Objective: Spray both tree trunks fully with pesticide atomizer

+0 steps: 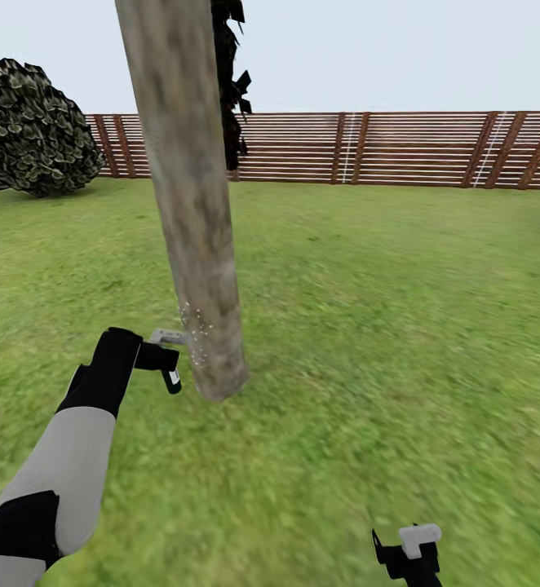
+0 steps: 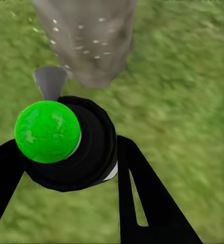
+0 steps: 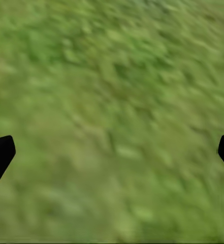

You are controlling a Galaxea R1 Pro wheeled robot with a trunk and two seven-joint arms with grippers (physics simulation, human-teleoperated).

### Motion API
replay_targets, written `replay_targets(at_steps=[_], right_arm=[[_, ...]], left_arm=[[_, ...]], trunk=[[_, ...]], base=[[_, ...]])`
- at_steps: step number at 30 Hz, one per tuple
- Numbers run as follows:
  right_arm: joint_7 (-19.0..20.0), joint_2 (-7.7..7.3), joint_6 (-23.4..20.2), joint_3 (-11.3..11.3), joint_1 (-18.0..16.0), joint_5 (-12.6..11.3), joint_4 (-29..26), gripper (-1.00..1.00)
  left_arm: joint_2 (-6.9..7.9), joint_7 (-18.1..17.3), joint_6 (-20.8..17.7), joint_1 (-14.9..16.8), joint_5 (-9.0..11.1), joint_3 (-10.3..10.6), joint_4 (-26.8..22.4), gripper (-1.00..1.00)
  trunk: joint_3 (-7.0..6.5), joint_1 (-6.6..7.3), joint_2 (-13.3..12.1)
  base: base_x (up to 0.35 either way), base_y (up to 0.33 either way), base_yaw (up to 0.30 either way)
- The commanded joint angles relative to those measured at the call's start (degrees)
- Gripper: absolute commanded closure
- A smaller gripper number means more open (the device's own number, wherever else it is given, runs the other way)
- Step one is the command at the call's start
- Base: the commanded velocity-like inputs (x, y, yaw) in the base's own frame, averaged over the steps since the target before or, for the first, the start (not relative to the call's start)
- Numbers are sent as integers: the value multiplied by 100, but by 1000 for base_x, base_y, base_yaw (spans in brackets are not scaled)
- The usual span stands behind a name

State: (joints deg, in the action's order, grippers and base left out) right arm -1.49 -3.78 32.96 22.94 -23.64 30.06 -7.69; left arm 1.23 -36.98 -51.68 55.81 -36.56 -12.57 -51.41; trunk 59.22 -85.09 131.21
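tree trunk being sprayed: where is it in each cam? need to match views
Head view: the tree trunk runs from the top edge down to its base left of centre, just beyond the left gripper.
Left wrist view: its base sits at the top, past the pesticide atomizer in the gripper.
Right wrist view: not in it; only grass between the fingertips.
Shared landmark: white spray specks on the lower trunk, seen in head and left wrist views.

Your left arm is out, your right arm low.
Your left gripper [image 1: 170, 368] is stretched forward with its fingers [image 2: 142, 193] closed around the atomizer [image 2: 71, 145]. Your right gripper [image 1: 409, 554] sits low at the head view's bottom edge, fingers [image 3: 0, 155] spread wide apart and holding nothing.
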Motion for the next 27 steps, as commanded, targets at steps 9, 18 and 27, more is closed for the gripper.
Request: replay_targets(at_steps=[9, 18, 27], right_arm=[[0, 0, 0, 0, 0, 0, -4, -100], [0, 0, 0, 0, 0, 0, -4, -100], [0, 9, 0, -2, 0, 0, -4, -100]], left_arm=[[-1, -2, 0, 0, -8, 11, -1, 100], [247, 103, 387, -298, -35, -35, 53, 100], [-35, 484, 449, -499, 41, -27, 101, 100]], trunk=[[0, 0, 0], [0, 0, 0], [0, 0, 0]], base=[[0, -270, 0], [-6, -271, 63], [-30, -271, 233]])
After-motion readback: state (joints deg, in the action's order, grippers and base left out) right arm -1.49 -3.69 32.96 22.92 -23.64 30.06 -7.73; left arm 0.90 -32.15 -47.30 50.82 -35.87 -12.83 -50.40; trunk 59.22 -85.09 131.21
